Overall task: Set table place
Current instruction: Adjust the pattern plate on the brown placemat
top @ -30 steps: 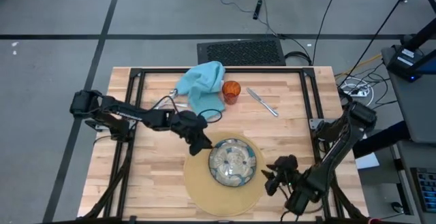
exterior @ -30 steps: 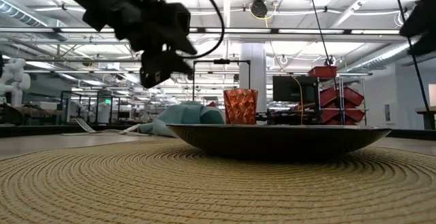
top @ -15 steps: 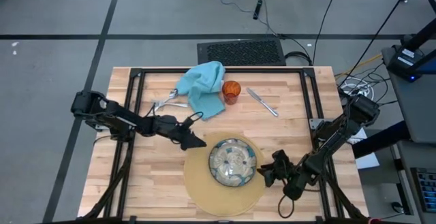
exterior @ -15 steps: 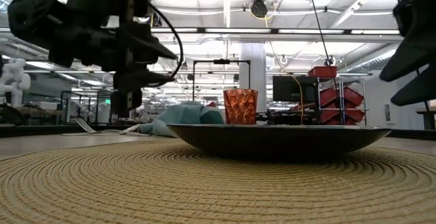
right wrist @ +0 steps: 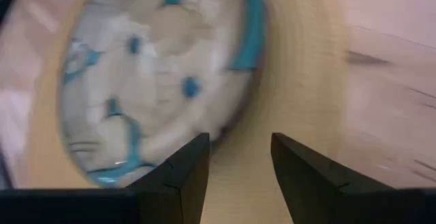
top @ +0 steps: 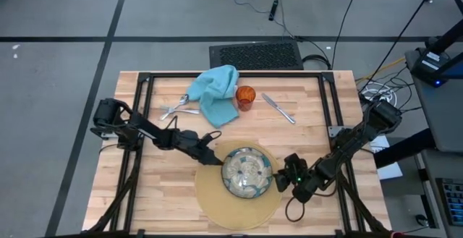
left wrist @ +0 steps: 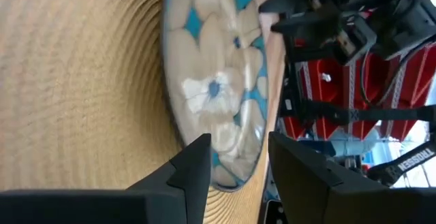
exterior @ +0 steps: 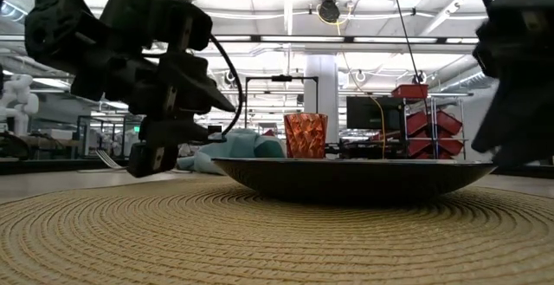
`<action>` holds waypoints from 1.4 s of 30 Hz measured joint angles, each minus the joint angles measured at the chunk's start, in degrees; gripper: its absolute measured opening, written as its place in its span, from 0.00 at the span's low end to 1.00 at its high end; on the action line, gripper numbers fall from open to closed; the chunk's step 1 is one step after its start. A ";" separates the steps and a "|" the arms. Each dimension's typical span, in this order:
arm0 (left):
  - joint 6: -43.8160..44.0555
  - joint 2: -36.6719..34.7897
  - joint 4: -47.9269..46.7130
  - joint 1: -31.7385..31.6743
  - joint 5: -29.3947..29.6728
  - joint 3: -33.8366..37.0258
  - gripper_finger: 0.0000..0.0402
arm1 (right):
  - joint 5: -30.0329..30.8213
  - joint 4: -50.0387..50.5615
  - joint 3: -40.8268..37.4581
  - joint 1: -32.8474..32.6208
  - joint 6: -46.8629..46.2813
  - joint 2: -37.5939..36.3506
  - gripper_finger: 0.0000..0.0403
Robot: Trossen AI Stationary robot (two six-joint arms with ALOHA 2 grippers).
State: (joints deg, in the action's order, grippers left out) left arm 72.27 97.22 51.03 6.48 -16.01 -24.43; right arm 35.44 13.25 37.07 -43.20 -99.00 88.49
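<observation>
- My left gripper point(top: 215, 159) has dropped over the last second from above the bowl's left side to the bowl's left rim, low and right beside the bowl point(top: 247, 171). Its fingers point(left wrist: 194, 173) stand apart with a gap between them and hold nothing; through that gap I see the bowl's rim.
- My right gripper point(top: 281, 182) has come down at the bowl's right side. Its fingers point(right wrist: 187, 173) are also parted and empty, pointing at the bowl across the mat.
- So both arms now flank the bowl, one on each side. I judge this a closing-in on the bowl or mat, perhaps to shift or square them, though I cannot tell which.
- The bowl sits on the round mat point(top: 217, 194) near the front of the worktop point(top: 163, 180), slightly toward the mat's far side.
- The rest of the setting has not moved: the teal napkin point(top: 215, 93) lies bunched at the back, the orange cup point(top: 245, 95) just beside its right edge, and the knife point(top: 278, 108) to the right of the cup.
- Two pieces of cutlery point(top: 177, 107) lie at the napkin's left edge; from above I cannot tell fork from spoon.
- By my reckoning only mat and bowl are placed; napkin, cup and cutlery still need bringing to the mat.
</observation>
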 joint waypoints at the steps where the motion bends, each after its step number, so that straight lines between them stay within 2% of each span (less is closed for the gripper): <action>1: 0.40 0.02 0.02 0.00 0.07 0.00 0.32 | 0.02 -0.90 -0.82 -0.13 -1.06 0.00 0.37; 4: 0.89 0.02 0.03 0.00 0.62 0.00 0.32 | 0.46 -7.83 -3.96 -0.17 -1.68 0.02 0.37; 7: 0.90 0.02 0.00 -0.02 1.20 0.00 0.32 | 1.69 -16.68 -6.07 0.65 1.93 0.02 0.37; 9: 0.94 0.06 -0.58 -0.02 1.49 0.00 0.32 | 2.12 -19.03 -6.55 1.60 4.16 0.02 0.37; 16: 2.56 4.53 2.83 0.02 1.06 -1.72 0.32 | 0.20 -19.64 -6.55 3.76 6.71 0.02 0.37; 23: 3.97 9.85 6.54 0.33 -2.54 -4.85 0.32 | -0.31 -20.87 -6.55 4.40 8.27 0.02 0.36; 29: 2.90 9.21 5.99 -0.65 -6.29 -4.76 0.32 | -0.92 -21.26 -6.55 4.37 9.71 0.04 0.31; 32: 2.31 7.99 3.44 -1.21 -8.43 -4.68 0.32 | -1.07 -21.37 -6.55 4.40 10.38 0.04 0.29; 35: -1.01 5.07 -4.67 -1.23 -8.51 -4.72 0.31 | -1.07 -21.65 -6.55 4.40 11.02 0.04 0.27; 42: -7.23 -0.63 -16.68 -2.32 -6.86 -4.83 0.22 | -1.33 -21.85 -6.52 4.50 11.69 0.04 0.26</action>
State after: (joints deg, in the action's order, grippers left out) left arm 65.05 96.58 34.34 4.16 -22.87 -29.26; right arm 34.11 -8.60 30.55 -38.71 -87.31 88.53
